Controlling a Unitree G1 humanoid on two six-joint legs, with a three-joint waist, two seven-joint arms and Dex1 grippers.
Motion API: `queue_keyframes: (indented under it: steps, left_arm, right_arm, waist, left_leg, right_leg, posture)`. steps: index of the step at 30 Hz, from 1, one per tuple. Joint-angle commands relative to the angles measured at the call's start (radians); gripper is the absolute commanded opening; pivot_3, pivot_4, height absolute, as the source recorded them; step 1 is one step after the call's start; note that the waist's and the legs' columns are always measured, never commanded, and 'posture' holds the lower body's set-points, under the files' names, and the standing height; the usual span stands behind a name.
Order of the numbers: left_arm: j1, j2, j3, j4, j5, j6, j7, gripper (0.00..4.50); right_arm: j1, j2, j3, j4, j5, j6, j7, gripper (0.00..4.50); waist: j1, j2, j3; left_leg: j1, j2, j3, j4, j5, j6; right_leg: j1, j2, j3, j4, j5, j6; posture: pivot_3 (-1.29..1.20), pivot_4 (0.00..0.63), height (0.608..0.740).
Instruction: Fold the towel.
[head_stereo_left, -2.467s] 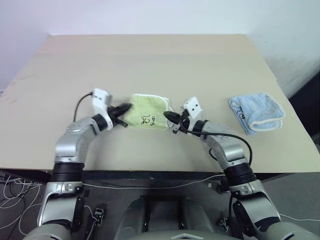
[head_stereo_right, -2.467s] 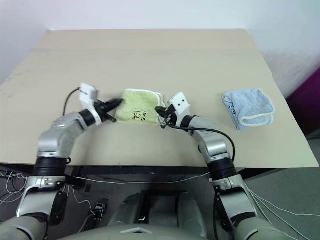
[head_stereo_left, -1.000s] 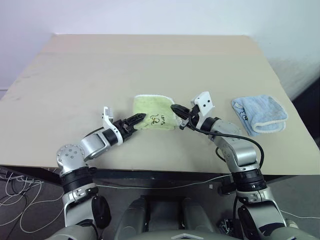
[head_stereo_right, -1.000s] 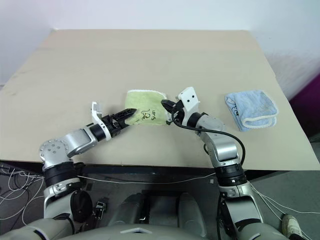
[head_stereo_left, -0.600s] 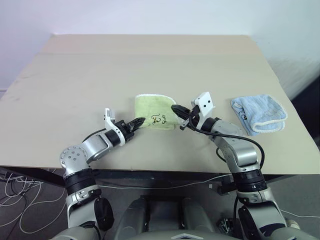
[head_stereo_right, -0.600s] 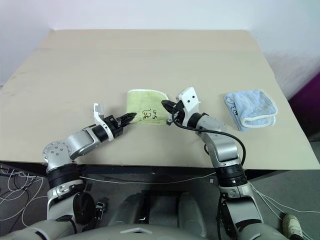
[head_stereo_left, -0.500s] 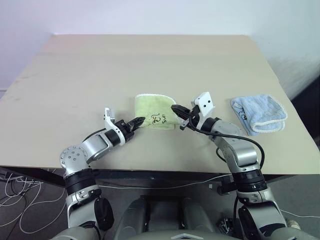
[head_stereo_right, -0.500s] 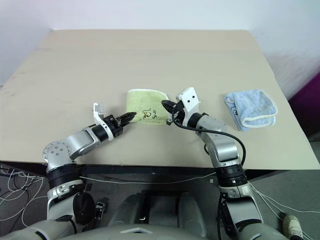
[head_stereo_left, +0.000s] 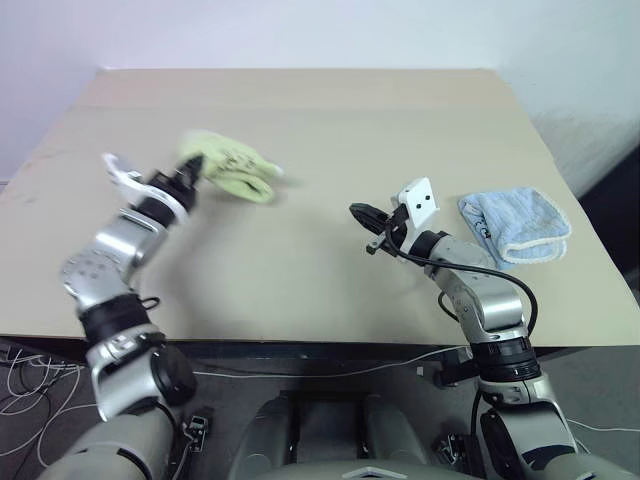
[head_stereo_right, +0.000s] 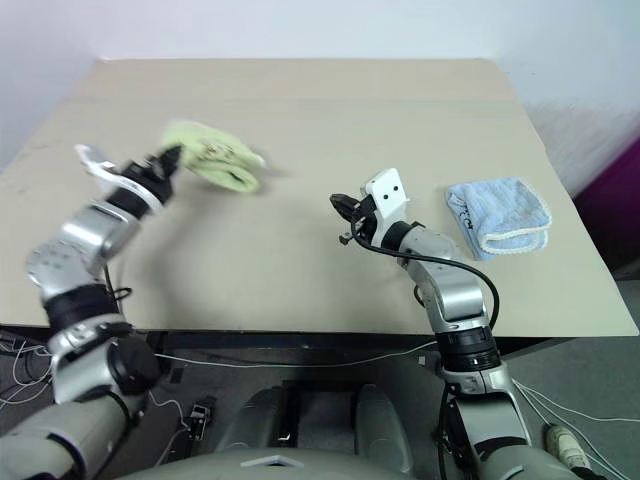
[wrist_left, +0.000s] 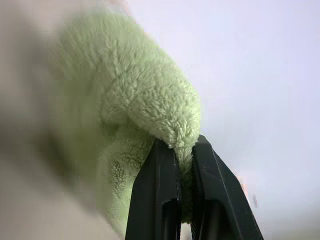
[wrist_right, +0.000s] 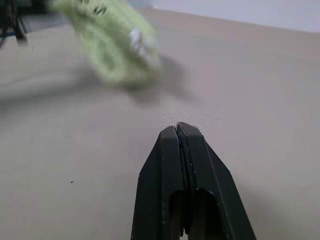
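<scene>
A broad tan table (head_stereo_left: 330, 130) with a smooth matte top takes up most of the head views, a faint seam crossing it near the far edge. Next in size, the light green towel (head_stereo_left: 232, 168) now hangs bunched in the upper left of the frame, lifted off the tabletop; half a second ago it lay flat at the centre, with the dark scribbled logo showing on its near edge. That logo cannot be read now (the cloth is smeared with motion), though in the right wrist view a few dark marks and a small white patch show on the towel (wrist_right: 115, 45). Its nap is a thick, woolly terry, seen close up in the left wrist view, where the two black fingers are pinched tight on a fold of it. The left gripper (head_stereo_left: 190, 170) has swung up and out to the left with the towel in its grasp. A smaller light blue towel (head_stereo_left: 515, 226) with white edging lies folded at the right, where it was before, with a dark mark on its left end that I cannot make out. The right gripper (head_stereo_left: 358, 212) stays put near the middle of the frame, its fingers pressed fully together on nothing, just above bare tabletop.
</scene>
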Motion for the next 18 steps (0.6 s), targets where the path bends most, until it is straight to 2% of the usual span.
queue_keyframes:
  steps: [1, 5, 9, 12, 16, 18]
  left_arm:
    - [-0.057, 0.127, 0.042, 0.167, 0.087, -0.190, -0.120, 0.02]
    - [-0.049, 0.245, 0.098, 0.358, 0.125, -0.321, -0.204, 0.02]
    - [0.027, 0.274, 0.148, 0.429, 0.130, -0.356, -0.213, 0.02]
    - [0.112, 0.243, 0.173, 0.371, 0.117, -0.344, -0.190, 0.02]
    - [0.251, 0.131, 0.215, 0.159, 0.048, -0.295, -0.123, 0.02]
    - [0.306, 0.080, 0.241, 0.060, 0.006, -0.281, -0.085, 0.59]
  right_arm:
    - [-0.024, 0.003, -0.007, -0.039, 0.014, -0.015, 0.000, 0.00]
    - [-0.013, 0.004, -0.005, -0.048, 0.014, -0.017, -0.001, 0.00]
    - [0.007, -0.002, -0.010, -0.055, 0.014, -0.017, -0.003, 0.00]
    - [0.016, -0.004, -0.011, -0.060, 0.015, -0.015, -0.003, 0.00]
    - [0.011, -0.006, -0.004, -0.045, 0.011, -0.019, 0.005, 0.00]
    - [0.005, -0.006, -0.001, -0.038, 0.011, -0.021, 0.010, 0.00]
  waist:
    - [0.000, 0.000, 0.000]
    - [-0.004, 0.000, 0.000]
    - [0.002, 0.000, 0.000]
    - [0.004, -0.001, 0.000]
    - [0.002, -0.001, 0.000]
    - [0.001, -0.002, 0.000]
  left_leg:
    - [0.000, 0.000, 0.000, 0.000, 0.000, 0.000]
    - [0.000, 0.000, 0.000, -0.001, 0.000, 0.000]
    - [0.000, 0.000, 0.000, -0.001, 0.000, 0.000]
    - [0.000, 0.000, -0.001, -0.001, 0.000, 0.000]
    - [0.000, 0.000, -0.001, -0.001, 0.000, 0.000]
    - [0.000, 0.000, -0.001, -0.001, 0.000, 0.000]
  right_leg:
    - [0.000, 0.000, 0.000, 0.000, 0.000, 0.000]
    - [-0.001, 0.000, 0.000, 0.000, 0.000, 0.000]
    - [-0.001, -0.001, 0.000, 0.000, 0.000, 0.000]
    - [0.000, -0.002, 0.000, 0.000, 0.000, 0.000]
    - [0.000, -0.003, 0.000, 0.000, 0.000, 0.000]
    - [0.000, -0.003, 0.000, 0.000, 0.000, 0.000]
  posture:
    - [0.00, 0.150, 0.740]
    - [0.00, 0.150, 0.740]
    - [0.00, 0.150, 0.740]
    - [0.00, 0.150, 0.740]
    - [0.00, 0.150, 0.740]
    - [0.00, 0.150, 0.740]
